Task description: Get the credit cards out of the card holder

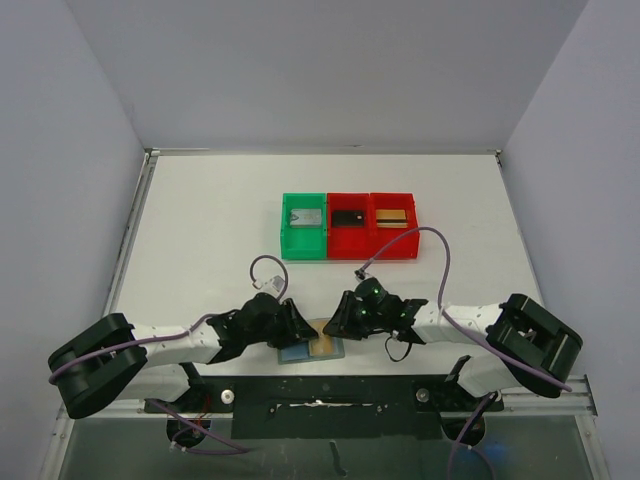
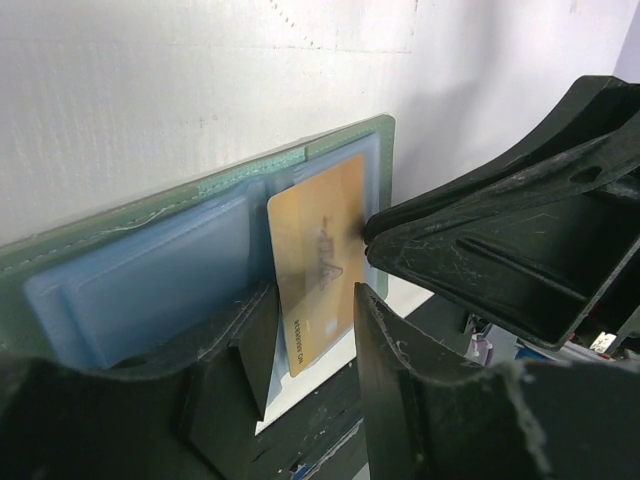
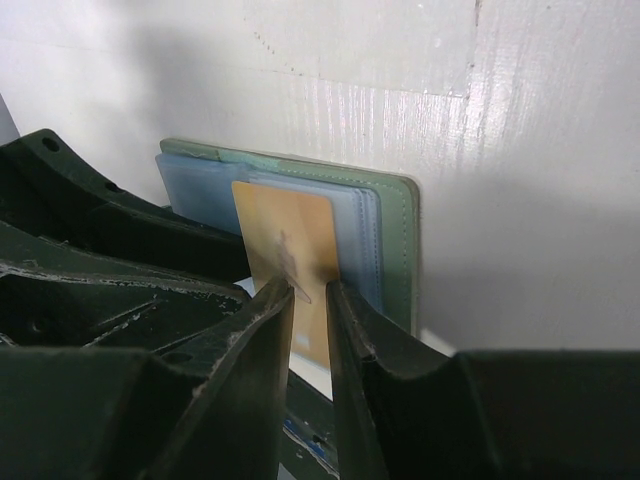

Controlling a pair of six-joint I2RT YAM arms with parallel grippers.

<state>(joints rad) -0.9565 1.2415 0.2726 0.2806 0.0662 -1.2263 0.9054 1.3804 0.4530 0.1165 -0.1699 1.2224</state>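
Note:
The card holder (image 1: 298, 352) lies open near the table's front edge, with pale blue pockets (image 2: 150, 280) and a green border (image 3: 400, 240). A gold-tan credit card (image 2: 318, 250) lies over the holder's right half. My left gripper (image 2: 310, 340) is open, its fingers standing either side of the card without closing on it. From the right, my right gripper (image 3: 310, 300) has its two tips resting on the same card (image 3: 285, 235). Its jaws are a narrow gap apart with nothing clearly pinched. Both grippers (image 1: 302, 330) (image 1: 335, 322) meet over the holder.
One green bin (image 1: 304, 226) and two red bins (image 1: 349, 225) (image 1: 394, 222) stand in a row mid-table, each with a small flat item inside. A black rail (image 1: 320, 395) runs along the front edge just below the holder. Grey walls enclose the table.

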